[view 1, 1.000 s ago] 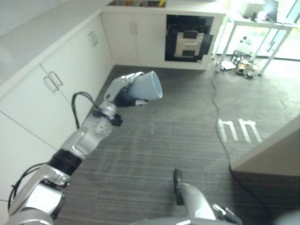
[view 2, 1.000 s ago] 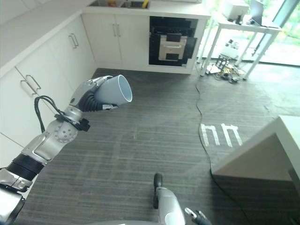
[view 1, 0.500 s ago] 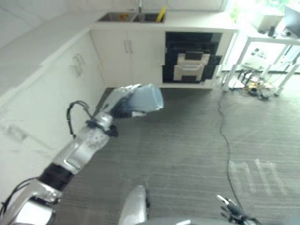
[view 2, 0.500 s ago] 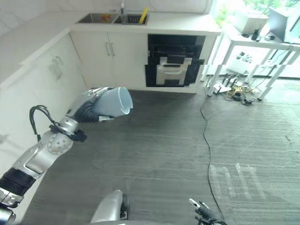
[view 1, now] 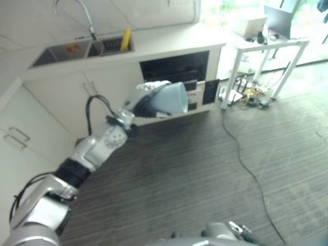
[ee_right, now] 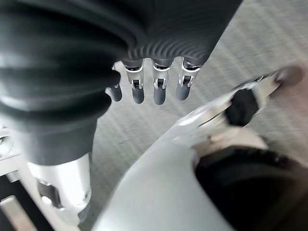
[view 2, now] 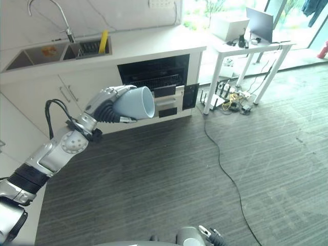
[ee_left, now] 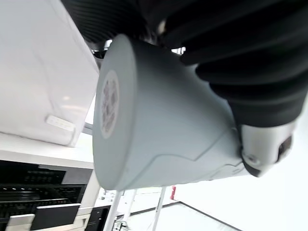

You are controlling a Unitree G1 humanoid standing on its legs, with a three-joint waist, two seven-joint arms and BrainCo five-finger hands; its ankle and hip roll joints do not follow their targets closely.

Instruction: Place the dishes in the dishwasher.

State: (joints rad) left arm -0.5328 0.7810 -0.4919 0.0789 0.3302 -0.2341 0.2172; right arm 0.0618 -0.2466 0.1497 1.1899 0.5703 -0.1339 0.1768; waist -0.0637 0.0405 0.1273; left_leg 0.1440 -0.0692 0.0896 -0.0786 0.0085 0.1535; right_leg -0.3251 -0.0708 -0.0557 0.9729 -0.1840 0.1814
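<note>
My left hand (view 2: 106, 101) is raised out in front of me and shut on a pale blue-grey cup (view 2: 134, 104). The cup (ee_left: 154, 125) lies on its side with its mouth turned to the right. Straight past the cup (view 1: 171, 98), under the white counter, the dishwasher (view 2: 154, 72) shows a dark open cavity with racks inside, and dark panels hang at its front. My right hand (ee_right: 156, 86) hangs low over the grey floor with relaxed fingers and nothing in it.
A sink (view 2: 51, 48) with a tall tap and a yellow item (view 2: 103, 41) sits on the counter at the left. White cabinets (view 2: 20, 128) run along the left. A white table (view 2: 251, 43) with a laptop stands at the right, with cable clutter (view 2: 228, 100) beneath it.
The whole picture has swung, so the camera has moved: the dishwasher is now closer and right behind the cup. My left hand keeps its hold on the cup.
</note>
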